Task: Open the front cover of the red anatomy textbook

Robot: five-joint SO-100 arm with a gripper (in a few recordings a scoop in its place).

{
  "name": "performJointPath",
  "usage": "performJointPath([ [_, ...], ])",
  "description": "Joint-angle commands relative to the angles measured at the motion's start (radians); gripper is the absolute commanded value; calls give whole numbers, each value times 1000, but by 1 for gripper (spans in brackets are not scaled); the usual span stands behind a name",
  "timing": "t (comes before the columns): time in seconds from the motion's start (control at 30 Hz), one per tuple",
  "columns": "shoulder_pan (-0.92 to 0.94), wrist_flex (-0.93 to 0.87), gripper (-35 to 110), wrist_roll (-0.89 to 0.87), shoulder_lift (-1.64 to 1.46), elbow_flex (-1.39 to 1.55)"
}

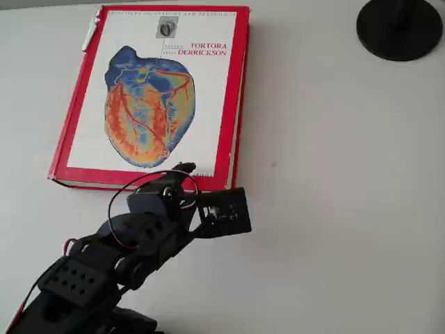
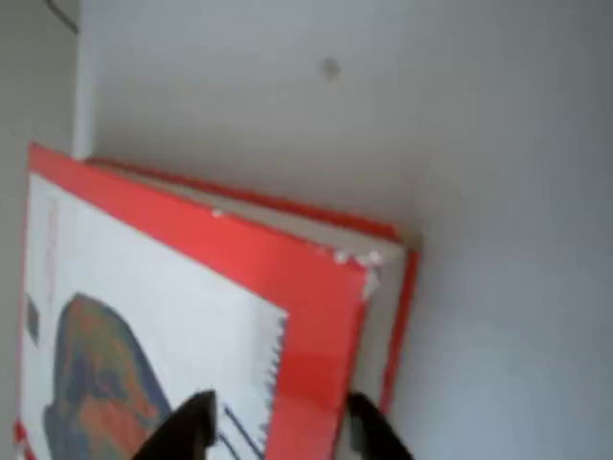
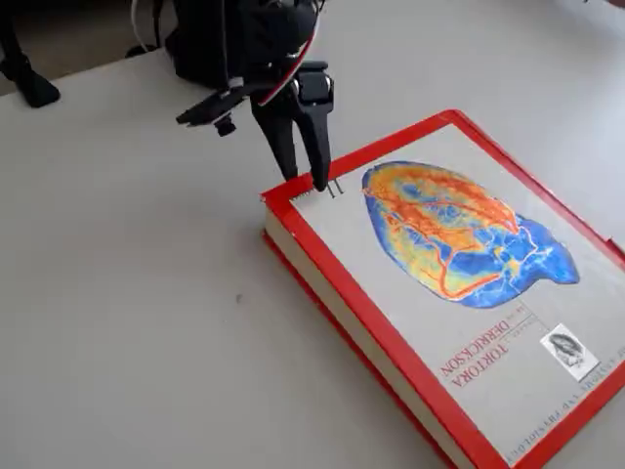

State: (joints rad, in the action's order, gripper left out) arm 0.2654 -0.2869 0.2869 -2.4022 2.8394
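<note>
I read "TORTORA DERRICKSON" in red capitals on the front cover (image 1: pixel 163 90) of the red anatomy textbook (image 1: pixel 236 132), beside the heart picture. A smaller title line along its top border is too blurred to read.

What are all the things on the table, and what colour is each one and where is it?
Large red-edged hardcover anatomy textbook: one, red border, lying flat and closed on the table.
Front cover: one, white panel with a blue and orange heart picture and "TORTORA DERRICKSON", facing up.
Round black base: one, black, at the top right corner of the overhead view.
Small dark speck: one, grey, on the table right of the book in the overhead view.
White table: one, white, under everything.
Black robot arm: one, black with red and white wires, at the book's near edge.
Gripper: one, black, fingers slightly apart, tips at the red corner of the cover.
</note>
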Motion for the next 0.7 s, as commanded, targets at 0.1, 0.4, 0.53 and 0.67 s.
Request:
performJointPath([
  [0.1,0,-84,18,14,-114,-183],
  [0.4,-17,-202,18,14,-133,-322],
  [0.53,-31,-261,18,14,-138,-400],
  [0.67,-40,-318,18,14,-143,-471],
])
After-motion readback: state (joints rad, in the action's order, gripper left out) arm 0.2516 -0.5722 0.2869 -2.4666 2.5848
